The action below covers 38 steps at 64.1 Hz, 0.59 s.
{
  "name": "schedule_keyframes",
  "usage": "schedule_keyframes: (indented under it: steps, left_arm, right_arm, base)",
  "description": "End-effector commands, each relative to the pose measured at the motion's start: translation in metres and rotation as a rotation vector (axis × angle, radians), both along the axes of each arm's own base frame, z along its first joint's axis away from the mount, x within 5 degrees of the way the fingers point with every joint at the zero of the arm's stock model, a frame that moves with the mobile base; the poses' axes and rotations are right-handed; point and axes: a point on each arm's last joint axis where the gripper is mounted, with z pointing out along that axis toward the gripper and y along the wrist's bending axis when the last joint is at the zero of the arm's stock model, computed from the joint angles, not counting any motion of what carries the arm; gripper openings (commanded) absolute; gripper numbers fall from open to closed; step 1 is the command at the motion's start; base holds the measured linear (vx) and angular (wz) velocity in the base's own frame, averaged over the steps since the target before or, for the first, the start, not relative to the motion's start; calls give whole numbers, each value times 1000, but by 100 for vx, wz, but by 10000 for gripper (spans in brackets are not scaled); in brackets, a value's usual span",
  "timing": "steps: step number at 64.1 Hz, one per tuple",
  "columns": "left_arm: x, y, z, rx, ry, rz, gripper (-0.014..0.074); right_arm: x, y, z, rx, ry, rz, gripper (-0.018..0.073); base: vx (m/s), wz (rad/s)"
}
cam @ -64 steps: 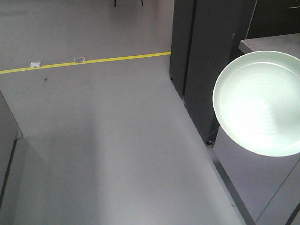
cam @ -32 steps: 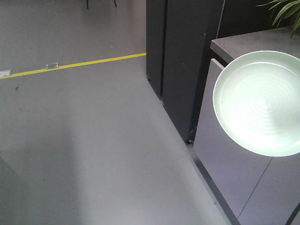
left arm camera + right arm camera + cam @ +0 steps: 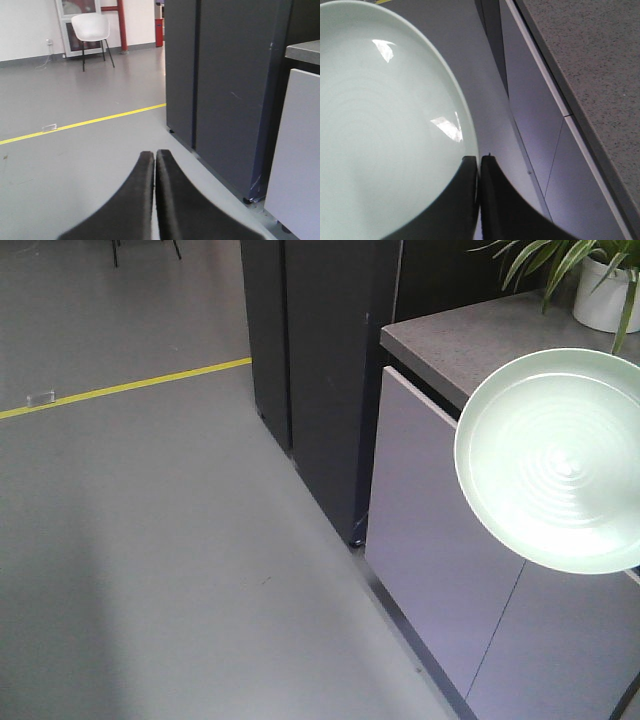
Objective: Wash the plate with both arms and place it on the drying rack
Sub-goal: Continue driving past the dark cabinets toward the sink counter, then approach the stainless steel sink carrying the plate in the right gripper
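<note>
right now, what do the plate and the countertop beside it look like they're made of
The plate looks like glazed ceramic, though melamine is possible: pale mint, glossy, with crisp light reflections and faint rings. The countertop looks like matte stone or a composite: dark grey with fine speckles and no shine.

Front view, one second on | dark cabinet (image 3: 320,380) has slid leftward across the frame | yellow floor line (image 3: 130,388) now shows only at left | grey table top (image 3: 450,340) and its pale doors (image 3: 430,540) fill more of the right | potted plant (image 3: 545,265) in white pot (image 3: 605,290) newly seen above the plate (image 3: 555,460)
</note>
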Motion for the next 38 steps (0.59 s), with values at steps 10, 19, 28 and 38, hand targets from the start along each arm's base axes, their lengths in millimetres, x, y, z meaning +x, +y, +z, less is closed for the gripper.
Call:
schedule_keyframes:
  steps: [10,19,28,38]
  left_arm:
    - [0,-1,0,-3,-63,-10,-6]
    - [0,-1,0,-3,-63,-10,-6]
    - [0,-1,0,-3,-63,-10,-6]
    - [0,-1,0,-3,-63,-10,-6]
  right_arm:
    - [-2,1,15,10,-84,-21,-6]
    - [-2,1,15,10,-84,-21,-6]
    - [-2,1,15,10,-84,-21,-6]
    - [-2,1,15,10,-84,-21,-6]
  base:
    - [5,-21]
    - [5,-19]
    - [5,-19]
    - [5,-18]
